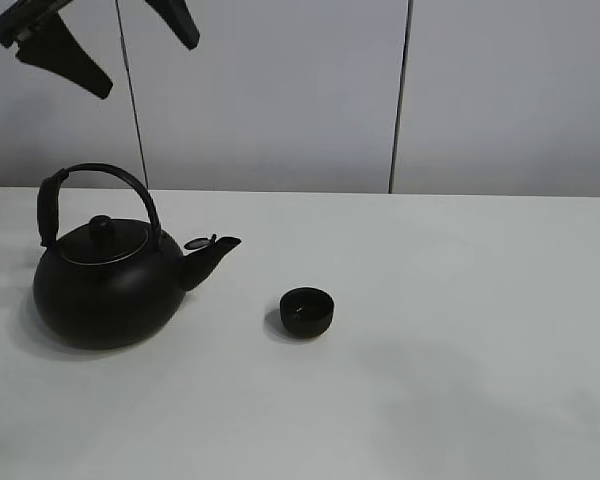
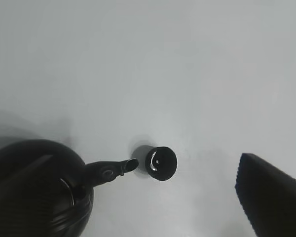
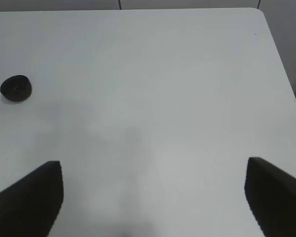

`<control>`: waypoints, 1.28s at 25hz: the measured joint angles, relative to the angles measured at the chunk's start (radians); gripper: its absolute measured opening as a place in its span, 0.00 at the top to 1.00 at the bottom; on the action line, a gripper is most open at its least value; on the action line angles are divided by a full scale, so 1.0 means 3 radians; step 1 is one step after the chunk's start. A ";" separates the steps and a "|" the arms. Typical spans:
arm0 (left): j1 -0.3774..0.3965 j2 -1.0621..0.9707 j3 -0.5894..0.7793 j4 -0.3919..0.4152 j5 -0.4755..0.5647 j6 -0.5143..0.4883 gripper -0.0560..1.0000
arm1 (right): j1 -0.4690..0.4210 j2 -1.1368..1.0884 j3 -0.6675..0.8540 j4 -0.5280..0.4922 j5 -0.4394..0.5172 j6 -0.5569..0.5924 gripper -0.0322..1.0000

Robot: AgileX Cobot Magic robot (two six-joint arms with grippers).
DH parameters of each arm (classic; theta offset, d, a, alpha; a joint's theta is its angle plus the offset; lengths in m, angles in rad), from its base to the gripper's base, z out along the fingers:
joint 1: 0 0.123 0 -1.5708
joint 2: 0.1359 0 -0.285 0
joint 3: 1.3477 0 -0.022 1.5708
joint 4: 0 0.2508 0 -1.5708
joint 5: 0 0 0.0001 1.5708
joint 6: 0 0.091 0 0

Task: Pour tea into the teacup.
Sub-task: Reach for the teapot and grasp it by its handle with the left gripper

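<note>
My left pincer (image 1: 149, 68) hangs high above the left edge of the white surface (image 1: 460, 380), its fingers apart and gripping nothing. My right pincer (image 3: 153, 165) hovers over the right part of the surface, its fingers wide apart and empty too.

The small round matte-black handleless teacup (image 1: 307, 311) stands upright near the middle of the surface, well away from every edge. Its inside is dark with one bright glint in the left wrist view (image 2: 161, 163); I cannot tell whether it holds liquid.

The big round black metal kettle (image 1: 105, 290) with an arched handle (image 1: 100, 175) sits upright toward the left edge. Its lid (image 1: 103, 240) is on, so its contents are hidden. Its spout (image 1: 212, 255) points at the teacup, near it but not touching.
</note>
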 joint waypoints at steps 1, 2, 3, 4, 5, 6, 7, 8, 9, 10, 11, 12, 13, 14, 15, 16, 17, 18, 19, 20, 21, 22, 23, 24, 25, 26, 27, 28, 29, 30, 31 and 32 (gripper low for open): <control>-0.0010 -0.0051 0.0000 0.0000 -0.0028 0.0048 0.29 | 0.0000 0.0000 0.0000 0.0000 -0.0001 0.0000 0.30; -0.0020 -0.0115 0.0019 0.0004 -0.0079 0.0109 0.29 | 0.0000 0.0000 0.0000 0.0000 -0.0004 0.0000 0.30; -0.0036 -0.0187 0.0087 0.0041 -0.0157 0.0158 0.29 | 0.0000 0.0000 0.0000 0.0000 -0.0004 0.0000 0.30; -0.0066 -0.0295 0.0216 0.0143 -0.0285 0.0201 0.29 | 0.0000 0.0000 0.0000 0.0000 -0.0005 0.0000 0.30; -0.0107 -0.0426 0.0371 0.0299 -0.0443 0.0234 0.29 | 0.0000 0.0000 0.0000 0.0000 -0.0005 0.0000 0.30; -0.0167 -0.0575 0.0610 0.0431 -0.0687 0.0256 0.29 | 0.0000 0.0000 0.0000 0.0000 -0.0005 0.0000 0.30; -0.0243 -0.0706 0.0892 0.0548 -0.0968 0.0269 0.29 | 0.0000 0.0000 0.0000 0.0000 -0.0005 0.0000 0.30; -0.0309 -0.0872 0.1200 0.0629 -0.1243 0.0285 0.29 | 0.0000 0.0000 0.0000 0.0000 -0.0005 0.0000 0.30; -0.0384 -0.1040 0.1465 0.0700 -0.1611 0.0300 0.29 | 0.0000 0.0000 0.0000 0.0000 -0.0005 0.0000 0.30; -0.0458 -0.1207 0.1789 0.0752 -0.2009 0.0305 0.29 | 0.0000 0.0000 0.0000 0.0000 -0.0005 0.0000 0.30; -0.0523 -0.1342 0.2115 0.0828 -0.2449 0.0308 0.29 | 0.0000 0.0000 0.0000 -0.0003 -0.0005 0.0000 0.30; -0.0571 -0.1493 0.2384 0.0908 -0.2839 0.0308 0.29 | 0.0000 0.0000 0.0000 -0.0003 -0.0005 0.0000 0.30; -0.0619 -0.1629 0.2702 0.0984 -0.3316 0.0308 0.29 | 0.0000 0.0000 0.0000 -0.0003 -0.0005 0.0000 0.30; -0.0658 -0.1724 0.3008 0.1036 -0.3798 0.0311 0.29 | 0.0000 0.0000 0.0000 -0.0003 -0.0005 0.0000 0.30; -0.0678 -0.1813 0.3294 0.1088 -0.4189 0.0311 0.29 | 0.0000 0.0000 0.0000 -0.0003 -0.0005 0.0000 0.30; -0.0692 -0.1873 0.3515 0.1129 -0.4626 0.0311 0.29 | 0.0000 0.0000 0.0000 -0.0003 -0.0005 0.0000 0.30; -0.0693 -0.1905 0.3758 0.1145 -0.5021 0.0311 0.29 | 0.0000 0.0000 0.0000 -0.0003 -0.0005 0.0000 0.30; -0.0693 -0.1917 0.3977 0.1156 -0.5357 0.0307 0.29 | 0.0000 0.0000 0.0000 -0.0003 -0.0005 0.0000 0.30; -0.0693 -0.1919 0.4143 0.1159 -0.5589 0.0307 0.29 | 0.0000 0.0000 0.0000 -0.0003 -0.0005 0.0000 0.30; -0.0693 -0.1919 0.4322 0.1159 -0.5827 0.0304 0.29 | 0.0000 0.0000 0.0000 -0.0003 -0.0005 0.0000 0.30; -0.0693 -0.1908 0.4475 0.1159 -0.6031 0.0304 0.29 | 0.0000 0.0000 0.0000 -0.0003 -0.0005 0.0000 0.30; -0.0693 -0.1878 0.4605 0.1161 -0.6215 0.0304 0.29 | 0.0000 0.0000 0.0000 -0.0003 -0.0005 0.0000 0.30; -0.0693 -0.1834 0.4699 0.1164 -0.6344 0.0304 0.29 | 0.0000 0.0000 0.0000 -0.0003 -0.0007 0.0000 0.30; -0.0693 -0.1772 0.4798 0.1164 -0.6473 0.0304 0.29 | 0.0000 0.0000 0.0000 -0.0003 -0.0007 0.0000 0.30; -0.0693 -0.1710 0.4881 0.1164 -0.6567 0.0304 0.29 | 0.0000 0.0000 0.0000 -0.0006 -0.0007 0.0000 0.30; -0.0693 -0.1619 0.4946 0.1164 -0.6636 0.0304 0.29 | 0.0000 0.0000 0.0000 -0.0006 -0.0007 0.0000 0.30; -0.0693 -0.1515 0.4990 0.1164 -0.6722 0.0304 0.29 | 0.0000 0.0000 0.0000 -0.0006 -0.0007 0.0000 0.30; -0.0693 -0.1405 0.5026 0.1164 -0.6813 0.0304 0.29 | 0.0000 0.0000 0.0000 -0.0006 -0.0007 0.0000 0.30; -0.0693 -0.1310 0.5047 0.1164 -0.6917 0.0304 0.29 | 0.0000 0.0000 0.0000 -0.0006 -0.0007 0.0000 0.30; -0.0693 -0.1199 0.5053 0.1164 -0.6994 0.0304 0.29 | 0.0000 0.0000 0.0000 -0.0006 -0.0007 0.0000 0.30; -0.0693 -0.1095 0.5053 0.1164 -0.7076 0.0304 0.29 | 0.0000 0.0000 0.0000 -0.0006 -0.0007 0.0000 0.30; -0.0693 -0.1013 0.5053 0.1164 -0.7155 0.0304 0.29 | 0.0000 0.0000 0.0000 -0.0006 -0.0007 0.0000 0.30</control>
